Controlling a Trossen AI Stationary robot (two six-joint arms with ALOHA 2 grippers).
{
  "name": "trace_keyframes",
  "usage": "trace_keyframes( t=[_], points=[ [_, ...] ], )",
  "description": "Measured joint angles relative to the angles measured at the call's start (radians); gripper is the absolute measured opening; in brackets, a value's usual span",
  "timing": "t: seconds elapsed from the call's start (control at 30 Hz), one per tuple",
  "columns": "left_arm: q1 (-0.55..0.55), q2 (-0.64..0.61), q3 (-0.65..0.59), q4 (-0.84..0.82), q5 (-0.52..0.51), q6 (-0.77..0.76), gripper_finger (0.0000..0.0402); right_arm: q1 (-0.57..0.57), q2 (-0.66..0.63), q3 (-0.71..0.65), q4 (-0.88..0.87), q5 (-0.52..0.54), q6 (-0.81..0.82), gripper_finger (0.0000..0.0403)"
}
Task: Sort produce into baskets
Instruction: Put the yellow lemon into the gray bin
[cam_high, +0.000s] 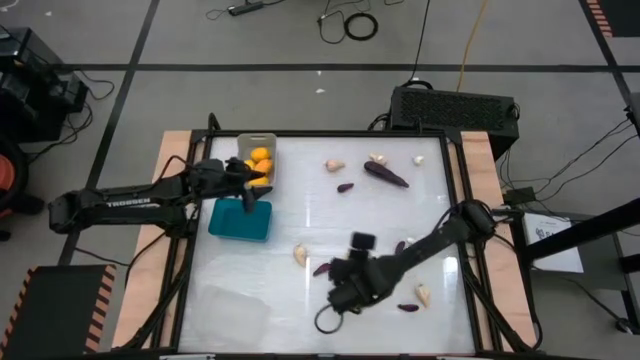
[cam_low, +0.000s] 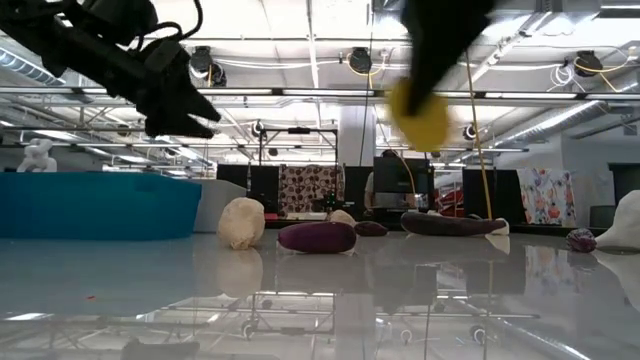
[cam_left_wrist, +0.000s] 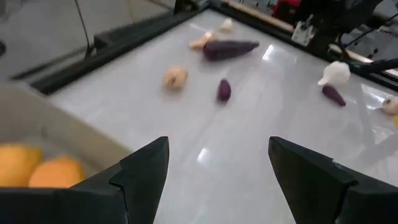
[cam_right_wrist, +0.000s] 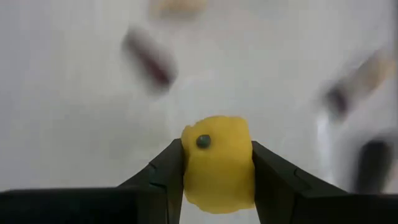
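My right gripper (cam_high: 338, 295) is over the table's near middle, shut on a yellow rounded fruit (cam_right_wrist: 217, 165), which hangs clear of the table in the low view (cam_low: 420, 114). My left gripper (cam_left_wrist: 217, 168) is open and empty, above the gap between the light grey bin (cam_high: 244, 143) and the teal bin (cam_high: 240, 221). The grey bin holds yellow-orange fruits (cam_high: 261, 160). Garlic bulbs (cam_high: 300, 254) and small eggplants (cam_high: 322, 268) lie loose on the table. A larger eggplant (cam_high: 386, 176) lies at the far side. The clear bin (cam_high: 232, 312) stands at the near left. My right gripper pinches the yellow fruit's two opposite sides (cam_right_wrist: 186, 168) between its two fingers (cam_right_wrist: 166, 171). The fruit's dark-dotted end (cam_right_wrist: 203, 142) faces outward past the fingertips. The fruit is lifted clear of the table.
More garlic (cam_high: 334, 166) and a small eggplant (cam_high: 344, 187) lie at the far middle. A garlic bulb (cam_high: 424, 295) and an eggplant (cam_high: 408, 307) lie near the right front. The table has a raised dark frame (cam_high: 452, 170). A black box (cam_high: 455, 108) stands behind the table.
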Motion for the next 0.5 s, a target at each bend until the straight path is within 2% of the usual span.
trace_keyframes(
  t=[0.1, 0.17, 0.27, 0.37, 0.5],
  points=[
    [-0.002, -0.025, 0.0, -0.084, -0.001, -0.055, 0.0283, -0.068, 0.0, 0.0, 0.138, 0.094, -0.198, 0.0136],
    [-0.002, -0.05, 0.0, -0.121, -0.007, -0.066, 0.0283, -0.125, 0.0, 0.0, 0.26, 0.1, -0.337, 0.0136],
    [-0.002, -0.116, 0.0, -0.164, -0.073, -0.071, 0.0283, -0.215, 0.0, 0.0, 0.474, 0.095, -0.548, 0.0138],
    [-0.002, -0.194, 0.0, -0.253, -0.154, -0.094, 0.0283, -0.315, 0.0, 0.0, 0.696, 0.006, -0.723, 0.0139],
    [-0.002, -0.284, 0.0, -0.417, -0.264, -0.154, 0.0283, -0.466, 0.023, 0.0, 0.988, -0.21, -0.79, 0.014]
  ],
)
